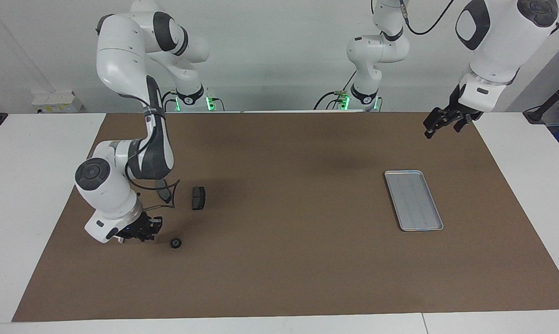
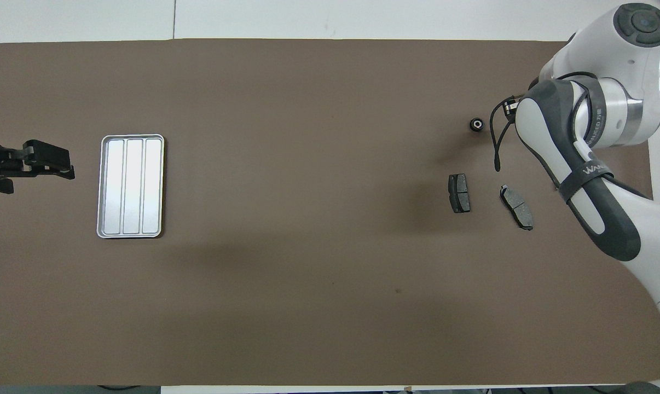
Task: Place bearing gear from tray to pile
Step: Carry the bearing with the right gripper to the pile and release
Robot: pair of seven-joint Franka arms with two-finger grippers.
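Now down on the surface (image 1: 279,278) beside the pile (image 2: 488,200), free of the right gripper (image 1: 150,230) whose fingers cannot be read, left gripper (image 1: 444,121) waiting spread wide near the bare tray (image 1: 414,200): bearing gear (image 1: 175,242), small, hard, likely dense and roll-prone, best pinched across the rim.

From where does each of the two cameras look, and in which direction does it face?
Facing view: high across the table, looking toward the robots; both arms show, the left cut off by the top edge, the right gripper low beside the small black gear, the left gripper raised near the tray.
Overhead view: high above the middle of the table, looking straight down; only the right arm's upper links and the left gripper show.
Shared: the tray, the gear and a dark brake pad on the brown mat.
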